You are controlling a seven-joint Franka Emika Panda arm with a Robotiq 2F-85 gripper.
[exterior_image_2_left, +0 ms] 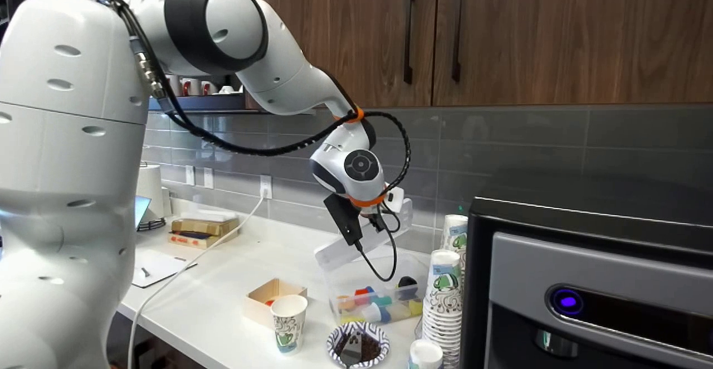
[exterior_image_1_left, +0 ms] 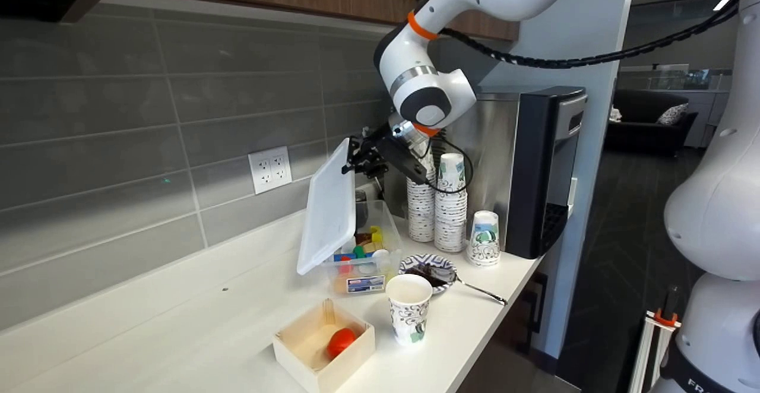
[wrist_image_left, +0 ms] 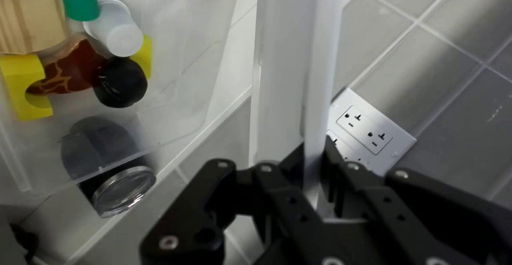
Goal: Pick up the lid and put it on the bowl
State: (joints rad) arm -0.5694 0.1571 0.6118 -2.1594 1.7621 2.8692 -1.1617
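The whitish translucent lid [exterior_image_1_left: 329, 209] is held steeply tilted, nearly on edge, between the tile wall and the bowl. The bowl is a clear plastic tub [exterior_image_1_left: 390, 227] with colourful pieces inside, standing on the counter with its top open. My gripper [exterior_image_1_left: 351, 160] is shut on the lid's upper edge. In the wrist view the fingers [wrist_image_left: 314, 165] pinch the lid's rim [wrist_image_left: 322, 57], and the tub [wrist_image_left: 188, 29] lies to the left. The lid [exterior_image_2_left: 337, 253] also shows above the tub [exterior_image_2_left: 409, 274] in an exterior view. I cannot tell whether its lower edge touches the tub.
A patterned paper cup [exterior_image_1_left: 409, 313], a tan tray [exterior_image_1_left: 297, 360] with a red object and a patterned plate [exterior_image_1_left: 448, 262] with a utensil stand near the tub. Stacked cups [exterior_image_1_left: 451, 218] and a dispenser [exterior_image_1_left: 543, 185] are beyond. The tiled wall [exterior_image_1_left: 237, 138] is close behind the lid.
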